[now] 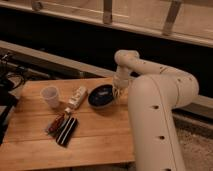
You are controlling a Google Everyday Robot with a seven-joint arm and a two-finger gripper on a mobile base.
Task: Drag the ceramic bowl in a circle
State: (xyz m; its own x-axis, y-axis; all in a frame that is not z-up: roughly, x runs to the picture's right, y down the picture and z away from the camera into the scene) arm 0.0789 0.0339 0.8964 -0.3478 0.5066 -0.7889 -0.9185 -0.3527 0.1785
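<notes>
The ceramic bowl [101,95] is a round, shallow, glossy dark bowl held above the wooden table [95,140], near its back right part. My gripper [117,92] reaches down from the white arm [150,95] and sits at the bowl's right rim, touching it. A small translucent white cup [50,96] stands to the left of the bowl.
A small white bottle [77,98] lies just left of the bowl, almost touching it. Dark and red packets [62,127] lie in front of the cup. Cables and dark gear [7,85] sit at the left edge. A dark ledge runs behind the table.
</notes>
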